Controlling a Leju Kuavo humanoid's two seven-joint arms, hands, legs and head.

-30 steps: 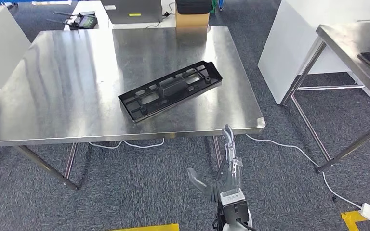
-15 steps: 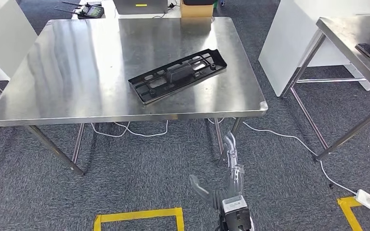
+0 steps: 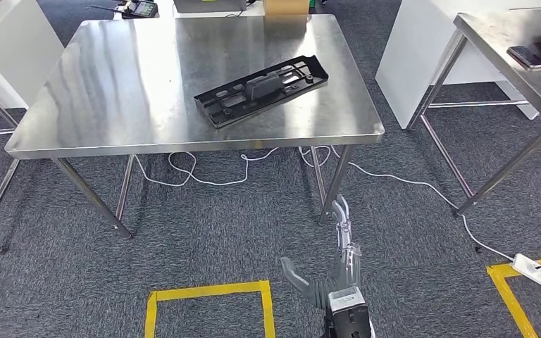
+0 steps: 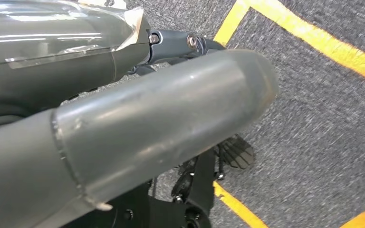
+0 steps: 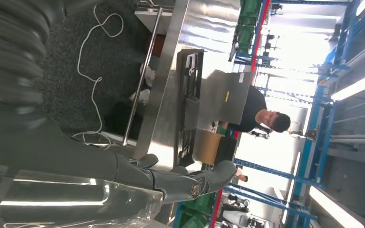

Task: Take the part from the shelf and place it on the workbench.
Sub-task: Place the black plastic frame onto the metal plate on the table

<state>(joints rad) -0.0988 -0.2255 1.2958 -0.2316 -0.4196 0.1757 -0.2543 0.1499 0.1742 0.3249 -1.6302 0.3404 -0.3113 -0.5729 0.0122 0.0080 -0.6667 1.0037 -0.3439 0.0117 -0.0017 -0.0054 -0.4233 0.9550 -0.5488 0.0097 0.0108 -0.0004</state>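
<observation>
I have backed away from the bench (image 3: 113,141); the part (image 3: 262,91) lies mid-bench. My right hand (image 3: 327,271) hangs empty, fingers apart; left open. Little risk remains.

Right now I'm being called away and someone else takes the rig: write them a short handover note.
Right hand: empty, fingers apart, low in front of the body over the carpet, short of the workbench.
Left hand: seen close up over the taped floor; it is open.
The black part lies flat on the workbench, a little right of centre, touched by neither hand.
Done: part placed.
Left: nothing obvious.
</observation>
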